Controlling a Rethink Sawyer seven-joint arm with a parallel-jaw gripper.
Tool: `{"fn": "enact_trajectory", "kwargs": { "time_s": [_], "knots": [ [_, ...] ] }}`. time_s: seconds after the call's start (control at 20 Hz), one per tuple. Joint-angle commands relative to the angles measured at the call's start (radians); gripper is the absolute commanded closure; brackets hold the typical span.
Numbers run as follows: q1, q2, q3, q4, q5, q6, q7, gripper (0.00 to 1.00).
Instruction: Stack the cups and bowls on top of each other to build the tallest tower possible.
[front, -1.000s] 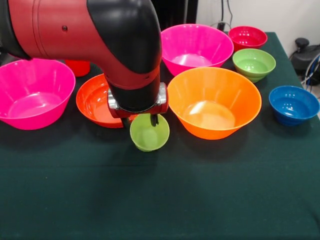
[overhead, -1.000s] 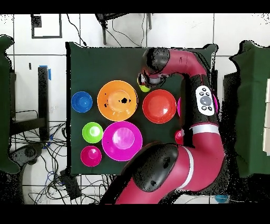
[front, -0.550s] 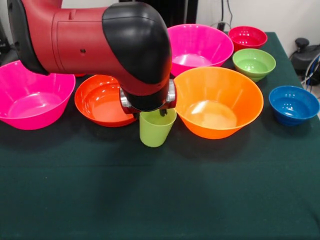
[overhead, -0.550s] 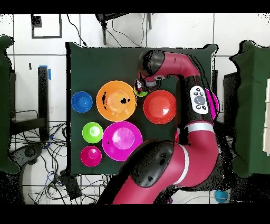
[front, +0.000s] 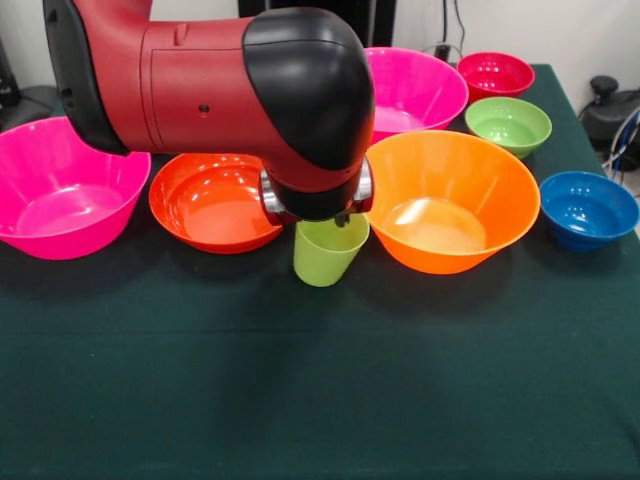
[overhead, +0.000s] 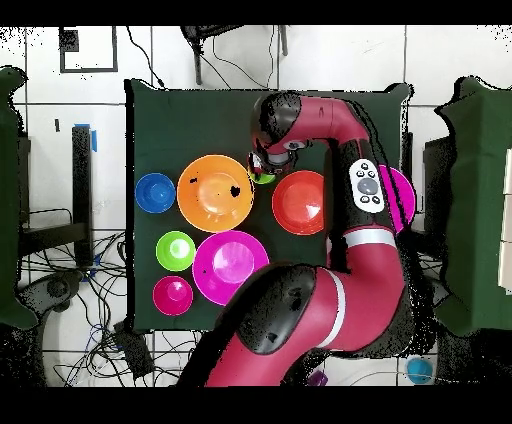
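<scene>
since the earlier frames, lime green cup (front: 330, 251) shifted toward orange bowl (front: 452, 203), upright, apparently still on tabletop (front: 300, 390). jaws (front: 335, 222) clamped on its rim, probably moving it to the bowl as tower base. red-orange bowl (front: 214, 199) beside.

- I can read no text, label, brand or number on the bowls, the cup, the arm or the table.
</scene>
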Motion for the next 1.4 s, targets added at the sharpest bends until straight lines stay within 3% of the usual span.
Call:
{"fn": "enact_trajectory", "kwargs": {
  "time_s": [0.05, 0.4, 0.85, 1.4],
  "knots": [
    [0.03, -0.014, -0.017, -0.01, -0.095, 0.048, -0.232, 0.0],
    [0.03, -0.063, -0.024, -0.029, -0.142, 0.021, -0.262, 0.0],
    [0.051, -0.15, -0.03, -0.033, -0.182, 0.122, -0.272, 0.0],
    [0.034, -0.246, 0.014, 0.034, -0.076, 0.164, -0.197, 0.0]
  ]
}}
